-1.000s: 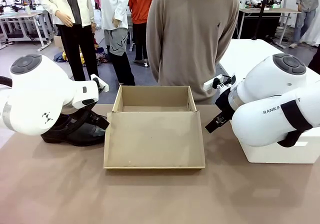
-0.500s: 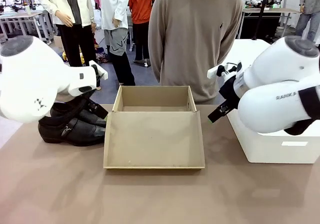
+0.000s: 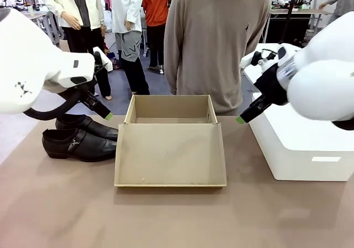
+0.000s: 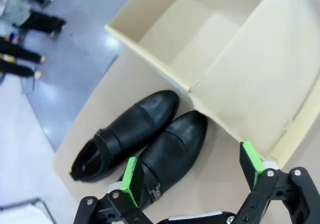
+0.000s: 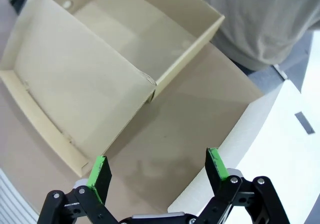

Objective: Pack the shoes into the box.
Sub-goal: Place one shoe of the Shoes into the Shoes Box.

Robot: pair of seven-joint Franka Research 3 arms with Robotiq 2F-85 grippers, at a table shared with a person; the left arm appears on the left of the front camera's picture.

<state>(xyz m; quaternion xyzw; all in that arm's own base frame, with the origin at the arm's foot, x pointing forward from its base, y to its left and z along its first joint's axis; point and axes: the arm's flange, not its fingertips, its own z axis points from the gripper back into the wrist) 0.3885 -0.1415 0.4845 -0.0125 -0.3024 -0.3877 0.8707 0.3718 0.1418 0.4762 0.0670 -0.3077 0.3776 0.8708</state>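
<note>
Hangs the left gripper point(image 4: 191, 170) wide open and empty above the shoes point(image 4: 145, 139), probably lining up a grasp. Finds the pair side by side on the table point(image 3: 55, 203), centre-left in the front frame, toes just beside the box point(image 3: 130, 110), open at centre with lid point(image 3: 170, 154) laid flat toward the camera. Holds the right gripper point(image 5: 157, 170) equally wide and empty over bare table between box and white block point(image 3: 310, 143) at right. Likely calls for lifting the pair over the box's left wall, with a person point(image 3: 215, 43) close behind the far rim.
</note>
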